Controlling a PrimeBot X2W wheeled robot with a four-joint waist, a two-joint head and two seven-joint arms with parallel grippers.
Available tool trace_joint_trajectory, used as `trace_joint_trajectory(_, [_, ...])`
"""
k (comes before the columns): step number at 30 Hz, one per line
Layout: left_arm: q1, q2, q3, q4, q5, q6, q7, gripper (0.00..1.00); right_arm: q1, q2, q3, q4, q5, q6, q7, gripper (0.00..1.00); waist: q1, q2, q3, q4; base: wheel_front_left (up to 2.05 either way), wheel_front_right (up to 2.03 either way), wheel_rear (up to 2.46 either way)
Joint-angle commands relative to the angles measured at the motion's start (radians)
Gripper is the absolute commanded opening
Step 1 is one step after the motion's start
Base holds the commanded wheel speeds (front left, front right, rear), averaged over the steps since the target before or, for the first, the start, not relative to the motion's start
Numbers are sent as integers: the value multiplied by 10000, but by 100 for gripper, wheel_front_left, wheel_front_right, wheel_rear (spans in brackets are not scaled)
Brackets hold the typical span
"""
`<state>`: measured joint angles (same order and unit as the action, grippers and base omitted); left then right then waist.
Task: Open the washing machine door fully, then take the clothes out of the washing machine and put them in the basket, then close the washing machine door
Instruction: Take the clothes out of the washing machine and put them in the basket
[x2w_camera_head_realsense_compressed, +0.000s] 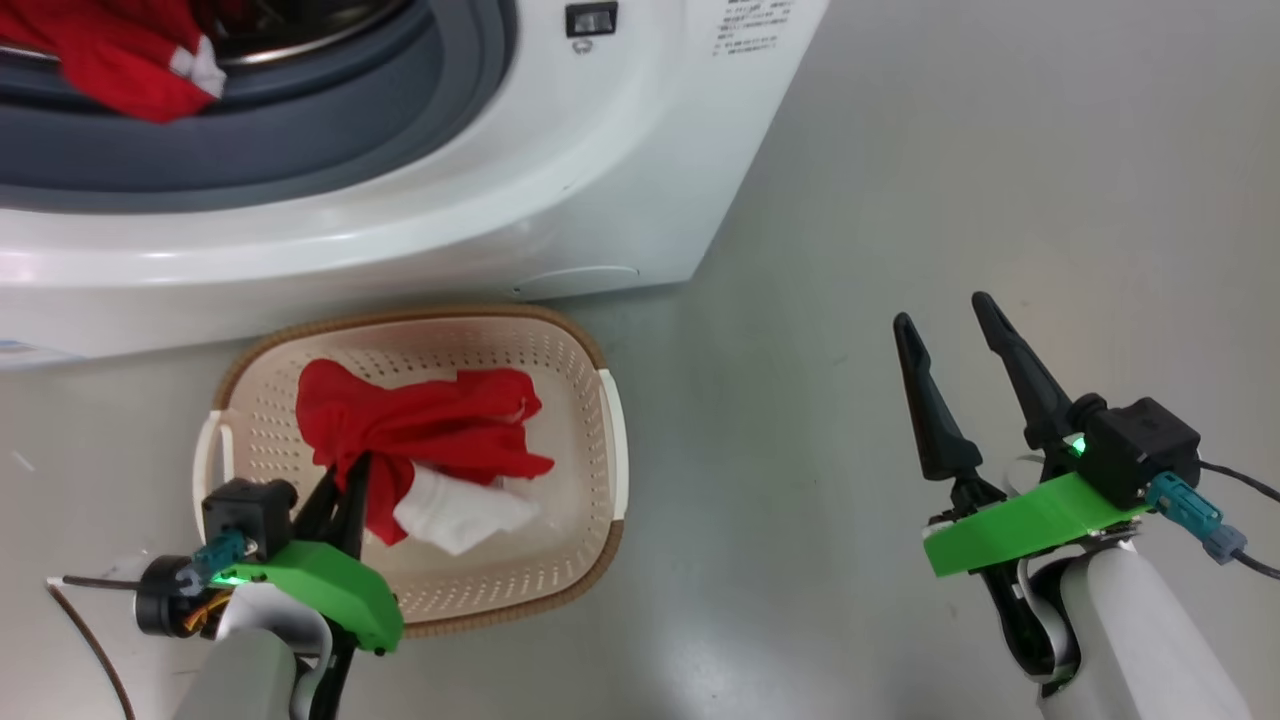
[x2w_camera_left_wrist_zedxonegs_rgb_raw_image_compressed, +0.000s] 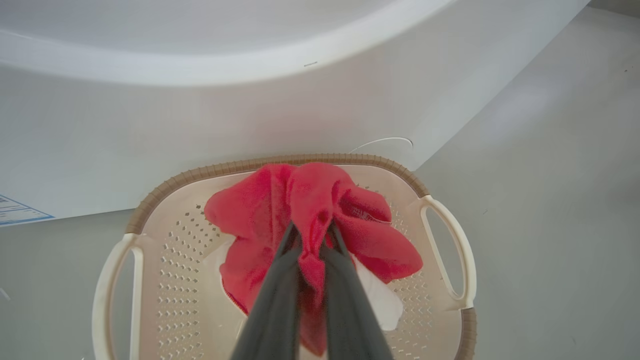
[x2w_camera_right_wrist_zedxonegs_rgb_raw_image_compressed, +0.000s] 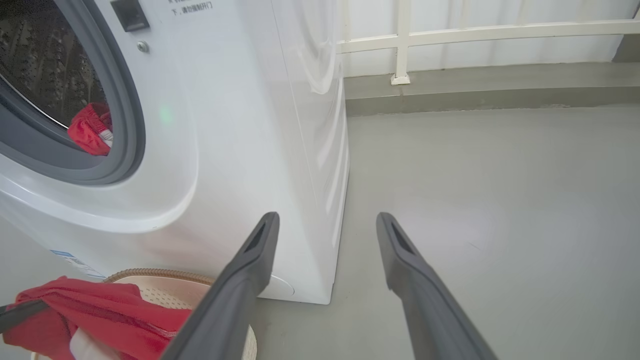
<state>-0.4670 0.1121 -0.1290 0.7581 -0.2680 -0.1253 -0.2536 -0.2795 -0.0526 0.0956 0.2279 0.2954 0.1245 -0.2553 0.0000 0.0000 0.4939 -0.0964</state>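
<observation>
The white washing machine (x2w_camera_head_realsense_compressed: 560, 170) fills the upper left, its grey-ringed mouth open; the door is out of view. A red garment with white trim (x2w_camera_head_realsense_compressed: 130, 60) hangs over the rubber ring, also seen inside the drum (x2w_camera_right_wrist_zedxonegs_rgb_raw_image_compressed: 90, 132). In front stands the cream basket (x2w_camera_head_realsense_compressed: 590, 380) with a brown rim. My left gripper (x2w_camera_head_realsense_compressed: 352, 472) is shut on a red garment (x2w_camera_head_realsense_compressed: 430, 425) with a white part (x2w_camera_head_realsense_compressed: 460, 515), held over the basket; the fingers (x2w_camera_left_wrist_zedxonegs_rgb_raw_image_compressed: 280, 295) pinch the red cloth (x2w_camera_left_wrist_zedxonegs_rgb_raw_image_compressed: 320, 205). My right gripper (x2w_camera_head_realsense_compressed: 945, 320) stands open and empty over the floor to the right.
Grey floor (x2w_camera_head_realsense_compressed: 950, 150) spreads to the right of the machine. A pale railing and a low kerb (x2w_camera_right_wrist_zedxonegs_rgb_raw_image_compressed: 450, 90) run along the far side. A blue sticker (x2w_camera_left_wrist_zedxonegs_rgb_raw_image_compressed: 15, 210) sits low on the machine's front.
</observation>
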Motion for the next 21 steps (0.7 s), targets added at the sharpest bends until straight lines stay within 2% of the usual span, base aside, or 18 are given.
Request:
trace_joint_trajectory(1, [-200,293,213,217,-3,-53,-82,0,-193,24,295,-274,124,62,-65,100,0,0,431,-233,0,0,0])
trace_joint_trajectory(11, [-1204,486,-168,2088,-30,-53,-82,0,-428,24,463,-373,280,62,-65,100,0,0,1223,-400,0,0,0])
trace_joint_trajectory(18, [-1792,561,-679,2821,-246,-53,-82,1,-574,24,585,-424,255,62,-65,100,0,0,1651,-494,0,0,0])
trace_joint_trajectory(20, [-1951,571,-812,3053,-356,-53,-82,23,-594,24,586,-440,229,62,-65,100,0,0,1733,-481,0,0,0])
trace_joint_trajectory(21, [-2029,573,-859,3162,-425,-53,-82,44,-602,24,584,-441,217,62,-65,100,0,0,1759,-469,0,0,0])
